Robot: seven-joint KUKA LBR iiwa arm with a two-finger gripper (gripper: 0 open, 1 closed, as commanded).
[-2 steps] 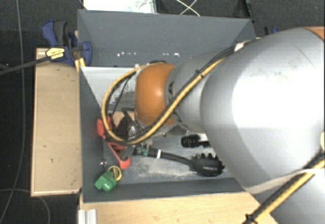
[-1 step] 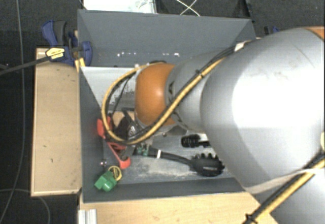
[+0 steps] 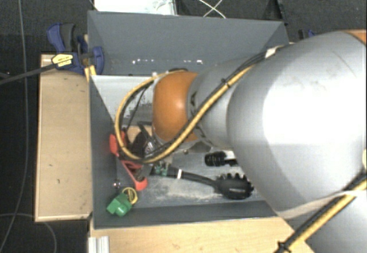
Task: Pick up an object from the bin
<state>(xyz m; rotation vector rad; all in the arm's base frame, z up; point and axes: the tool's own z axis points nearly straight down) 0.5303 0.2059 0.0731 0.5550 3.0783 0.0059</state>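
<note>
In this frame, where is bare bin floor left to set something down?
One bare strip: along the front wall, between the green block and the black toothed utensil. Crowded at the left, where red pieces and dark clutter sit under the arm's orange cover.

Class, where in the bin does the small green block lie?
In the camera view, the green block lies in the lower left corner of the bin, beside a yellow ring, with a red piece just above.

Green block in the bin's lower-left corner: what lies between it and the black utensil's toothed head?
In the camera view, a yellow ring beside the green block, then bare, scuffed bin floor up to the toothed head.
</note>
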